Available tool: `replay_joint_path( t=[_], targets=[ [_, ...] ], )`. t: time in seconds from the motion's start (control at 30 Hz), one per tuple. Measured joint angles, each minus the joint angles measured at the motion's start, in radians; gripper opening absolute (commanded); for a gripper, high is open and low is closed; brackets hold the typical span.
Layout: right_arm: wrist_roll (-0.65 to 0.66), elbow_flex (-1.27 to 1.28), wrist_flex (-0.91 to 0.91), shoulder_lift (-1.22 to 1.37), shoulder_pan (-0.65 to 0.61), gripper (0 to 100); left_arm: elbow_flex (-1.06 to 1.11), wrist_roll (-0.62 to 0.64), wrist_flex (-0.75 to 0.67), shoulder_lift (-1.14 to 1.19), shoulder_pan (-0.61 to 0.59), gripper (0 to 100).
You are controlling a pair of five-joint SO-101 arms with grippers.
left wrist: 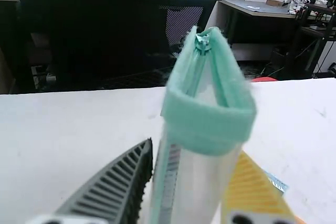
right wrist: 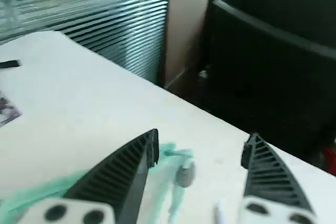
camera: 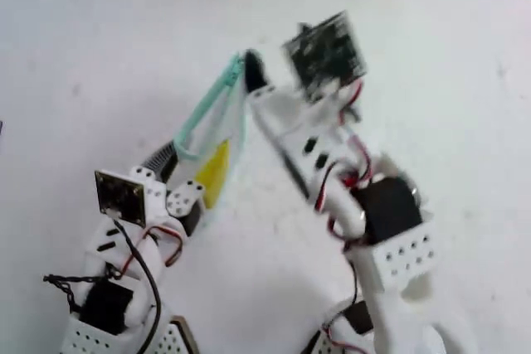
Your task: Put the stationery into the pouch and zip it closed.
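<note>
A clear pouch (camera: 211,122) with a teal zipper edge stands on its side on the white table (camera: 99,55). My left gripper (camera: 187,163) is shut on the pouch's near end. In the left wrist view the grey finger (left wrist: 121,182) and the yellow finger (left wrist: 252,192) press on either side of the pouch (left wrist: 207,124). My right gripper (camera: 249,68) is at the pouch's far end. It is open (right wrist: 203,135), and the teal zipper edge (right wrist: 173,156) with the grey zipper pull (right wrist: 185,174) lies between its black fingers. I cannot make out what is inside the pouch.
A black chair (left wrist: 115,30) stands beyond the table's far edge. A small dark item (right wrist: 8,64) and a printed scrap (right wrist: 5,111) lie near the table's left side. Small items lie on the table just right of the pouch.
</note>
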Motion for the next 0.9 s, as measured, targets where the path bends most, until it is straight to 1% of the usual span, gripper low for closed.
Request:
replay_joint_path(
  t=[0.13,0.23,0.33,0.43,0.5,0.67,0.9],
  targets=[
    [-0.054,-0.094,0.049,0.17,0.203,24.3,0.0,0.0,0.0,0.0,0.0,21],
    [-0.054,-0.18,0.091,0.348,0.269,24.3,0.0,0.003,0.0,0.0,0.0,19],
    [0.003,-0.296,0.147,0.566,0.287,23.5,0.0,0.003,0.0,0.0,0.0,18],
    [0.025,-0.46,0.238,0.813,0.288,18.2,0.0,0.003,0.0,0.0,0.0,18],
    [0.028,-0.601,0.315,0.979,0.285,16.4,0.0,0.003,0.0,0.0,0.0,18],
    [0.034,-0.996,0.488,1.346,0.279,17.6,0.0,0.003,0.0,0.0,0.0,18],
    [0.034,-1.476,0.603,1.777,0.262,17.3,0.0,0.006,0.0,0.0,-0.015,18]
  ],
)
